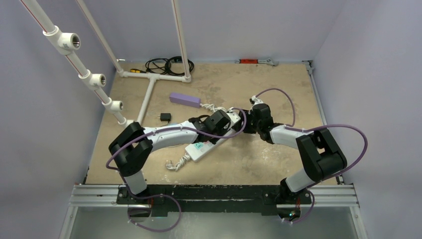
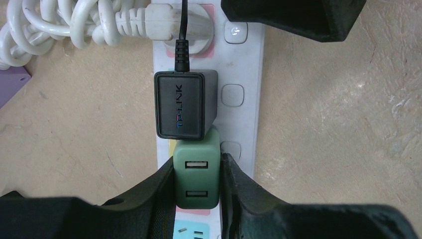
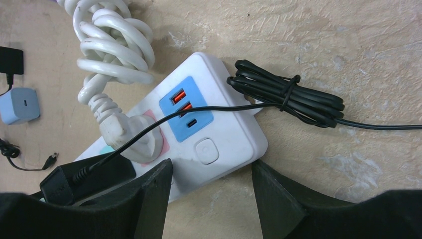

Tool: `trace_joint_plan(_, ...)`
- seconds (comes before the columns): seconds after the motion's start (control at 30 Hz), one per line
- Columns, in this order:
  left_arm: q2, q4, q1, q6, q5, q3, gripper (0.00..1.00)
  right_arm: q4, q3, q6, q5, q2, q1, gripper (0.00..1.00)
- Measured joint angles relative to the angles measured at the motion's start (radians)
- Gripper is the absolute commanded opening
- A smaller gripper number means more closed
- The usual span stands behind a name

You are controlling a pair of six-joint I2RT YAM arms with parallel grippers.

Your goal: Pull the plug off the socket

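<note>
Left pincer (image 2: 198,164) is clamped tight on the green charger plug (image 2: 196,181), one finger on each side of it. The plug is sitting on the power strip (image 2: 244,64) over a yellow outlet face, pressed right up against a black TP-LINK adapter (image 2: 180,105) in the next outlet along. Past that is a white plug (image 2: 164,22) with its coiled white cord (image 2: 59,20) piled just off the strip's side. Right pincer (image 3: 211,164) is about half spread at the strip's USB end. One fingertip (image 3: 161,174) is over the strip near the white plug and the other is at the end corner, but honestly I can't tell if it's actually gripping or just resting there. A bundled black cable (image 3: 293,99) lies on the table (image 1: 278,84) touching that end. The strip itself lies diagonally around the middle of the table, one end aimed at the near edge. A purple box (image 1: 184,99) sits beyond it toward the far edge.
</note>
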Motion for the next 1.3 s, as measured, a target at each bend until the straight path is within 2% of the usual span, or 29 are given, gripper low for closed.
trace_joint_plan(0.37, 0.000, -0.005, 0.015, 0.004, 0.037, 0.003, 0.00, 0.001, 0.000, 0.000, -0.002, 0.001, -0.001, 0.62)
trace_joint_plan(0.7, 0.013, -0.042, 0.143, -0.012, 0.285, 0.035, 0.00, 0.002, 0.000, 0.001, -0.002, 0.002, -0.001, 0.62)
trace_joint_plan(0.87, 0.016, -0.047, 0.179, -0.025, 0.365, 0.039, 0.00, 0.002, 0.000, 0.002, -0.002, 0.002, -0.001, 0.62)
trace_joint_plan(1.13, 0.018, -0.045, 0.188, -0.031, 0.388, 0.039, 0.00, 0.013, 0.000, 0.002, -0.003, 0.007, -0.003, 0.62)
trace_joint_plan(1.3, 0.017, -0.043, 0.168, -0.034, 0.335, 0.039, 0.00, 0.014, 0.000, 0.002, -0.003, 0.008, -0.003, 0.62)
